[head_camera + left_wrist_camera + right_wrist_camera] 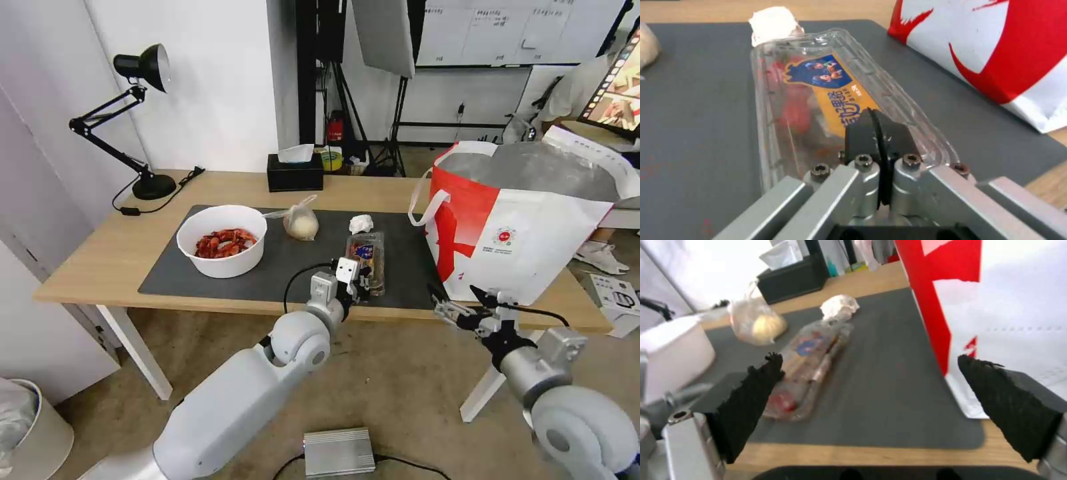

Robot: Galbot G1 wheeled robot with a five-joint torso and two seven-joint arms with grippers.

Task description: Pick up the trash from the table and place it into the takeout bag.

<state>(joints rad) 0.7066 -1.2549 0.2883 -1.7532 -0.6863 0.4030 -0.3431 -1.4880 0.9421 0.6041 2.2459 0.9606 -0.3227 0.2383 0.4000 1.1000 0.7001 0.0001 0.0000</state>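
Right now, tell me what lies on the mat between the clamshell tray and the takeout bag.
Nothing: in the right wrist view, bare dark mat runs from the clamshell tray to the takeout bag. The head view shows the same.

The left claw (pixel 876 128) hides the clamshell tray's (pixel 818 100) near end; the takeout bag (pixel 533 227) is cut off at three o'clock

The head view looks down and forward from above the table's (pixel 100 260) near edge, taking in both arms. The left wrist view sits just behind the left gripper (pixel 880 125), facing along the clamshell tray (pixel 818 100) toward the tissue (pixel 771 23). The right wrist view looks out between the right gripper's (pixel 871 390) spread fingers, over the same tray, tissue and takeout bag (pixel 1018 306).
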